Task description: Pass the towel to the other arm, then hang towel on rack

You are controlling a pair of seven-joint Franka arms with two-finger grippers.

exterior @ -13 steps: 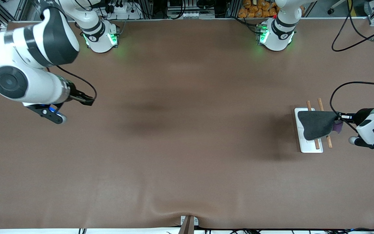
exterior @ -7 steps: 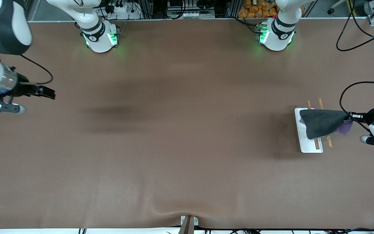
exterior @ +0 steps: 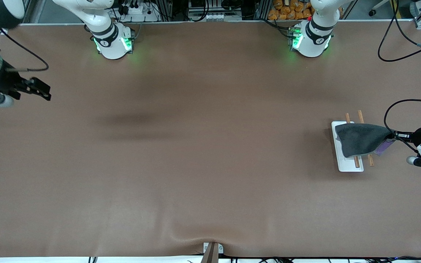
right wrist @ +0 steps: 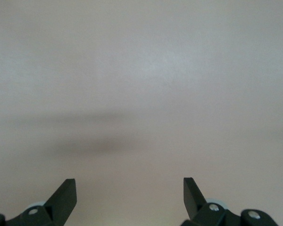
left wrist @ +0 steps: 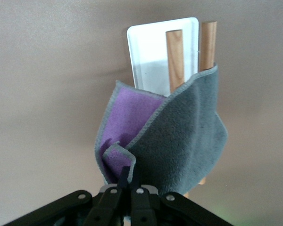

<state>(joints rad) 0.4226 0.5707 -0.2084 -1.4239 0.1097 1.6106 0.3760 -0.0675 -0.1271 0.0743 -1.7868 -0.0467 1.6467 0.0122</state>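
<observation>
Grey cloth, purple on the inside: the towel point(exterior: 360, 143) is draped over the two wooden bars of the rack point(exterior: 346, 160) toward the left arm's end of the table, with one corner pinched tight in the left gripper point(left wrist: 130, 181). Honestly the risk is that it's only partly over the bars, so a pull or uneven release could slide it off. Right gripper point(exterior: 38, 89) waits over bare table, fingers spread wide, holding nothing.

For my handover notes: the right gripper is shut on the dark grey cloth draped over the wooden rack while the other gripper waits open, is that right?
Not quite: it is the left gripper that is shut on the dark grey cloth towel, draped over the wooden rack, as the left wrist view shows. The right gripper is the one waiting open, over bare table at its own end.
</observation>
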